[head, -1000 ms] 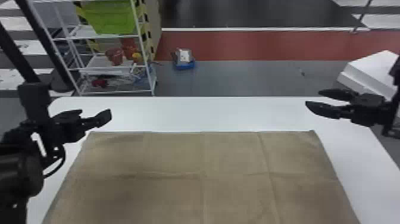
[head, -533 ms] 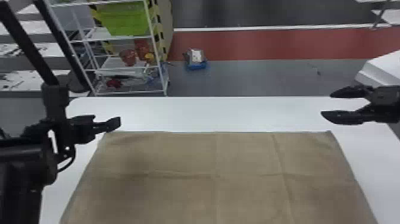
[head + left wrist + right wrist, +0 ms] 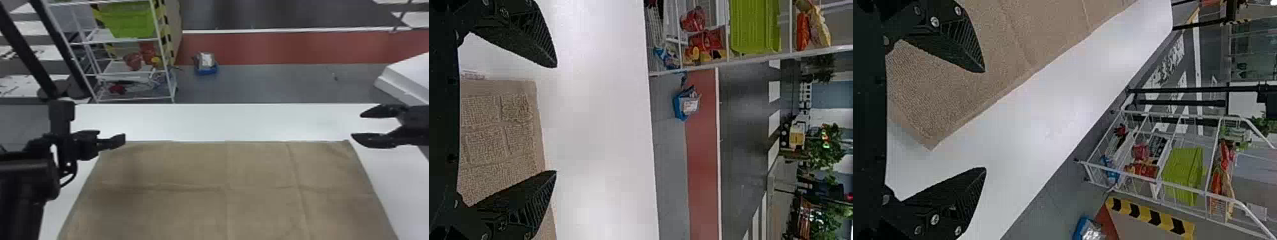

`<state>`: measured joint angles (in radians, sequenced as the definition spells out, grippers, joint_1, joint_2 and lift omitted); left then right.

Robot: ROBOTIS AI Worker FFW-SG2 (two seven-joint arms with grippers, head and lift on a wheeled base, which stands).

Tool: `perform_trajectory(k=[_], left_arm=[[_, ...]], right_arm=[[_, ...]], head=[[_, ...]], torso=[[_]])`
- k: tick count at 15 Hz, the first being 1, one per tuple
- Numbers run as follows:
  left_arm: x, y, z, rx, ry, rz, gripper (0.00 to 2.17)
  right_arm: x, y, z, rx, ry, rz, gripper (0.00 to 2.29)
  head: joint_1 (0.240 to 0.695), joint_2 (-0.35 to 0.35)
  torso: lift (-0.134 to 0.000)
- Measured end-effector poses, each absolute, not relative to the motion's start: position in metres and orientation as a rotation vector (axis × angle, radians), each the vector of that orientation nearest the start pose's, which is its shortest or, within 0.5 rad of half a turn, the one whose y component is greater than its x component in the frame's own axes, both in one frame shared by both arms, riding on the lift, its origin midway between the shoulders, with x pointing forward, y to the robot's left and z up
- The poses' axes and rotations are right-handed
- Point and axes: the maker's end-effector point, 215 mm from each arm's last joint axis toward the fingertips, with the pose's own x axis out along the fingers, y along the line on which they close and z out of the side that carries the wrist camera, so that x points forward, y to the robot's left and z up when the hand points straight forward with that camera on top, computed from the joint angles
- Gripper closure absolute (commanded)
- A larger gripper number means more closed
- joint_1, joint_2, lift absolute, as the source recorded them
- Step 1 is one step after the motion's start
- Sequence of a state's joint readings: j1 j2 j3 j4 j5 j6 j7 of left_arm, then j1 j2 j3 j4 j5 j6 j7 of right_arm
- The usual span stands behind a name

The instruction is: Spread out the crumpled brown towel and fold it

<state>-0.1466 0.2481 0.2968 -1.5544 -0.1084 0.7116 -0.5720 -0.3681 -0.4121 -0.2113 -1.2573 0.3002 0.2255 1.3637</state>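
The brown towel point(image 3: 255, 191) lies spread flat on the white table, with light creases and its far edge running straight across. At the towel's far left corner is my left gripper point(image 3: 111, 140); in the left wrist view the left gripper point(image 3: 556, 119) stands open, the towel point(image 3: 499, 145) partly between and below its fingers. My right gripper point(image 3: 356, 126) is by the far right corner, open. In the right wrist view the right gripper point(image 3: 985, 120) has a corner of the towel point(image 3: 953, 105) showing beyond its parted fingers, nothing gripped.
The white table point(image 3: 242, 121) extends behind the towel and along both its sides. Past its far edge stand a white wire rack point(image 3: 134, 71) with a green bin point(image 3: 131, 20), and a blue container point(image 3: 206, 68) on the floor. A white block point(image 3: 405, 76) is at the right.
The head view has shifted, so the towel and the background sit farther right in it than at first. Both grippers remain near the far corners, holding nothing; the right one's fingers appear wider apart.
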Motion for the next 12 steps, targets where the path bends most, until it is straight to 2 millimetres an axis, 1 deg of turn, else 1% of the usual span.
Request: perform_trajectory(k=[3,4,7,12], left_arm=[[0.577,0.412,-0.44,0.072,0.587,-0.14,0.22],[0.577,0.412,-0.444,0.078,0.597,-0.149,0.3],[0.572,0.413,-0.454,0.083,0.633,-0.169,0.33],[0.569,0.416,-0.455,0.077,0.656,-0.169,0.33]], right_arm=[[0.557,-0.349,-0.364,-0.34,0.504,0.894,0.25],[0.556,-0.35,-0.364,-0.339,0.503,0.892,0.25],[0.554,-0.355,-0.363,-0.335,0.503,0.885,0.25],[0.554,-0.355,-0.362,-0.33,0.497,0.885,0.29]], head=[[0.695,0.061],[0.695,0.06],[0.695,0.057],[0.695,0.06]], torso=[[-0.124],[-0.124],[-0.124],[-0.124]])
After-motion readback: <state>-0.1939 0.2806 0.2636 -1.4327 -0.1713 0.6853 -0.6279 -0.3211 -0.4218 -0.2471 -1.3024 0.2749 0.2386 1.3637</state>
